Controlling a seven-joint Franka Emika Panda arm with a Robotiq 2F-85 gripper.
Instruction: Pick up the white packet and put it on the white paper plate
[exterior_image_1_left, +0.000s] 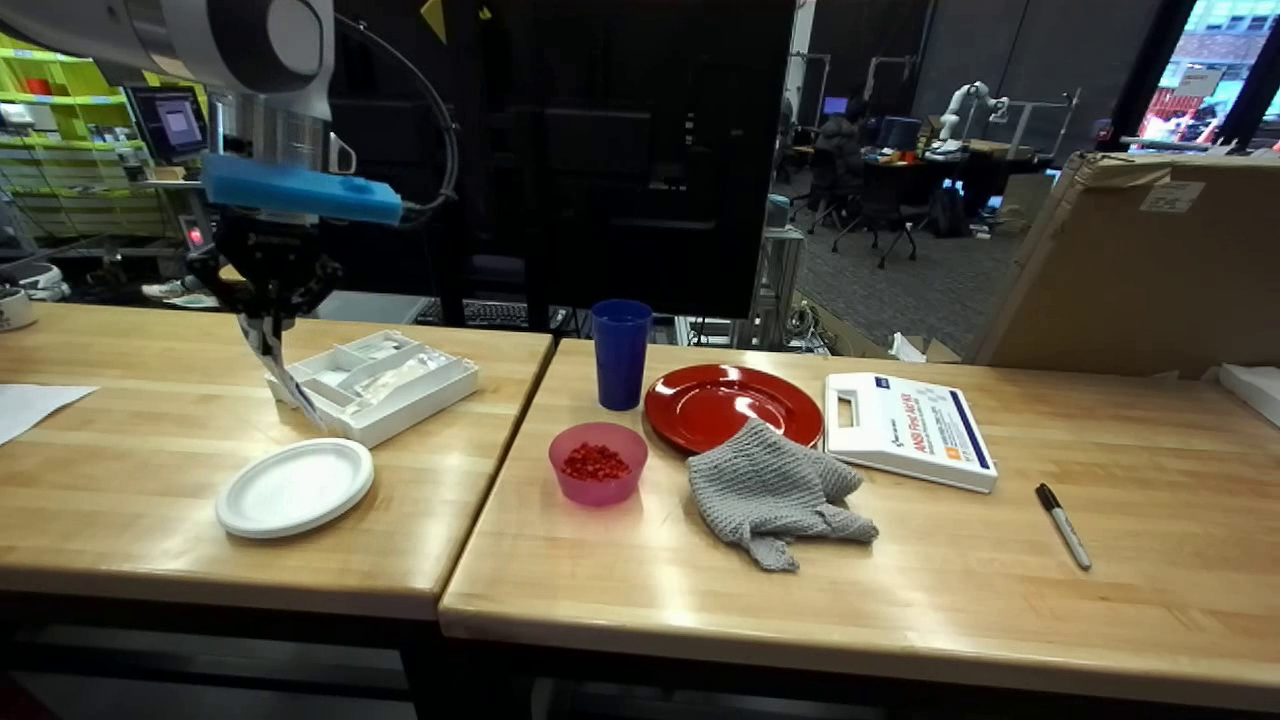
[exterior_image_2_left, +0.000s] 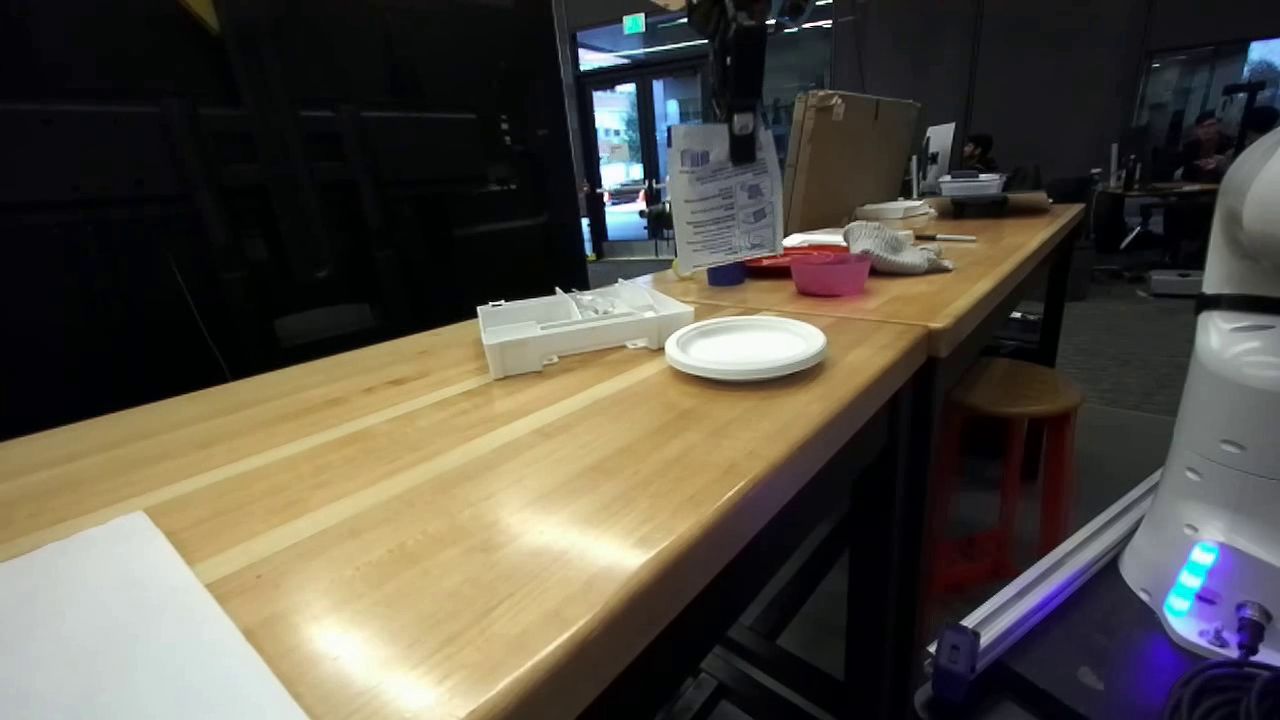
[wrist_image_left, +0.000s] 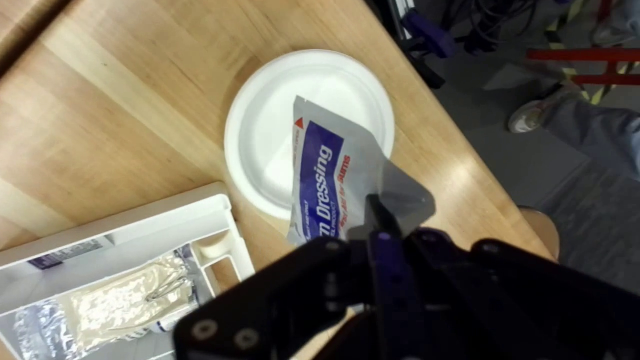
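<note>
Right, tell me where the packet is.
In an exterior view, the packet hangs from the gripper above the table, in the picture's upper middle, with the paper plate below it and the white box to the lower left.

Got a glossy round red plate (exterior_image_1_left: 728, 402) in an exterior view, tall blue cup (exterior_image_1_left: 621, 355) at its 10 o'clock, translucent pink bowl (exterior_image_1_left: 597, 491) around 8. Crumpled gray textured cloth (exterior_image_1_left: 770, 495) at 5ish.

Glare whitens the glossy tabletop (exterior_image_2_left: 450, 480) — the floor (exterior_image_1_left: 850, 290) looks dim.
</note>
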